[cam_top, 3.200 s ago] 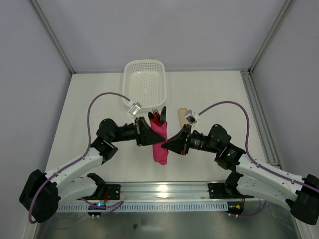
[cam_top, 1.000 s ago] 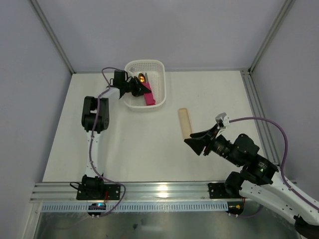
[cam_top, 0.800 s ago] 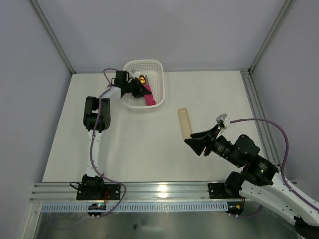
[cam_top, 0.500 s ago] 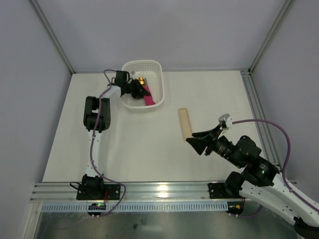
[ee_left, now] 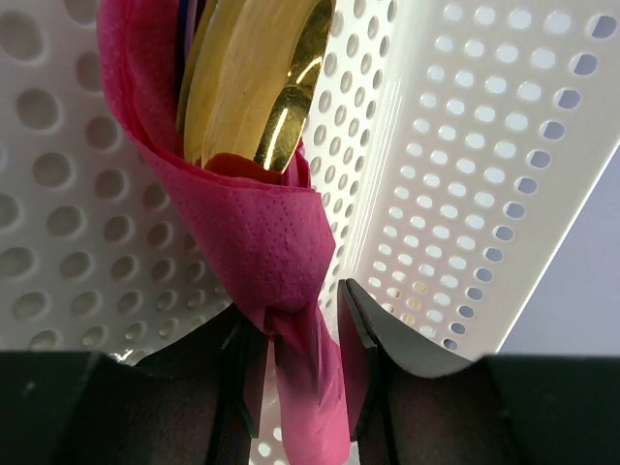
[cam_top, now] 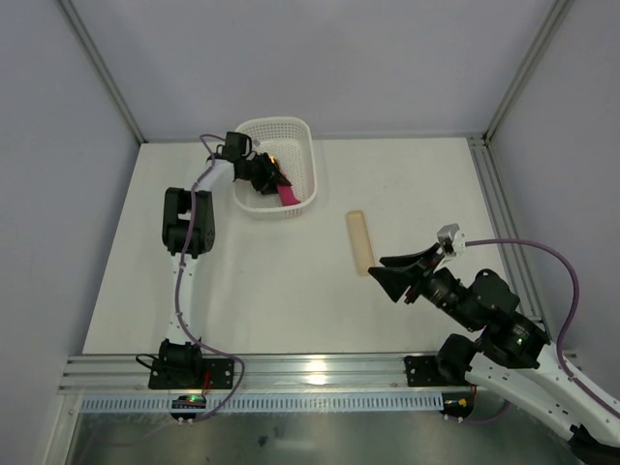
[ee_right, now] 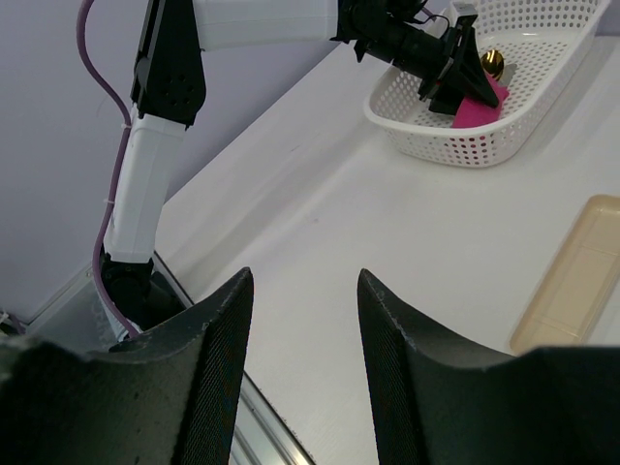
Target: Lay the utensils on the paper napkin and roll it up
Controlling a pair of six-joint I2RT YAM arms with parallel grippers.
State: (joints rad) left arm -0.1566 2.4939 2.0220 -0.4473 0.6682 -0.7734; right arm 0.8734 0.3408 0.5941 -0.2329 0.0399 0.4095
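Observation:
The paper napkin point(ee_left: 252, 223) is rolled into a magenta bundle around the utensils, and a shiny gold head point(ee_left: 257, 77) sticks out of its top. The bundle point(cam_top: 288, 195) lies inside the white perforated basket point(cam_top: 308, 165) at the back of the table. My left gripper point(ee_left: 298, 320) reaches into the basket, open. The napkin's twisted tail still lies between its fingers, with small gaps on both sides. My right gripper point(cam_top: 383, 272) hovers open and empty over the table at the right, far from the basket. Its wrist view shows the bundle point(ee_right: 475, 107) and the left gripper point(ee_right: 455, 82).
A pale beige flat strip point(cam_top: 360, 242) lies on the table just left of my right gripper. The left arm point(cam_top: 184, 228) stretches upright along the table's left side. A metal rail point(cam_top: 310, 373) runs along the near edge.
The bundle went from mid-table into the basket. Over the last second the left jaws parted off the napkin's tail, the basket shifted slightly left, and the right gripper drew back to the right.

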